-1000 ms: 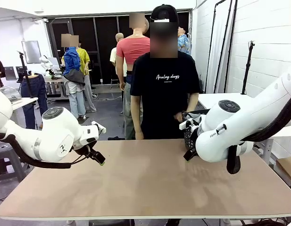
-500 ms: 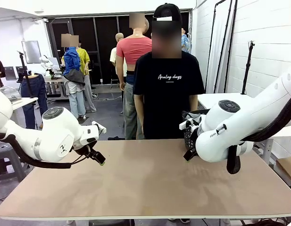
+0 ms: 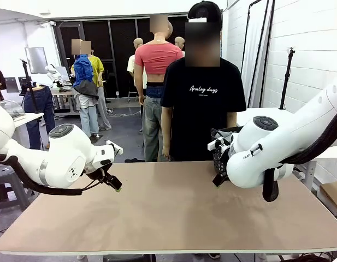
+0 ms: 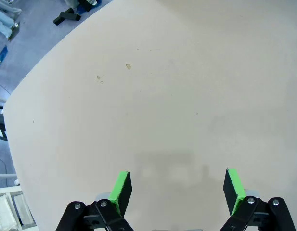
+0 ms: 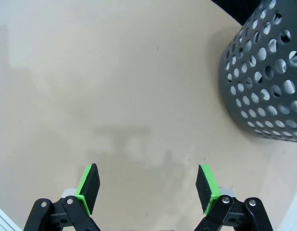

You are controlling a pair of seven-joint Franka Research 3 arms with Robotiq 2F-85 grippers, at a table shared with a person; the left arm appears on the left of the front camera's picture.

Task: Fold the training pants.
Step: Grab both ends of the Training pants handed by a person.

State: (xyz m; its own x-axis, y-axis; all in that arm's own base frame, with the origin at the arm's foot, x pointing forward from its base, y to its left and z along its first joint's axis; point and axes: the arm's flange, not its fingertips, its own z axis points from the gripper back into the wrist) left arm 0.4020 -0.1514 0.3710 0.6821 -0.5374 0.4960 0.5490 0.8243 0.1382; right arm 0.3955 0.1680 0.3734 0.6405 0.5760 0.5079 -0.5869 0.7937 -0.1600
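Beige table (image 3: 168, 218) lies bare under both arms. At its left side the left gripper (image 4: 177, 185) hovers low, green pads spread wide with nothing between them. A person (image 3: 204, 109) stands at the far edge, near the middle. Further right, a dark perforated basket (image 5: 268, 82) sits just beside the right gripper (image 5: 149, 180), whose fingers are equally spread and empty. Whether the training pants lie in that basket I cannot tell. Folding is best held off until the pants are spread flat. Each gripper should then pinch an outer edge squarely.
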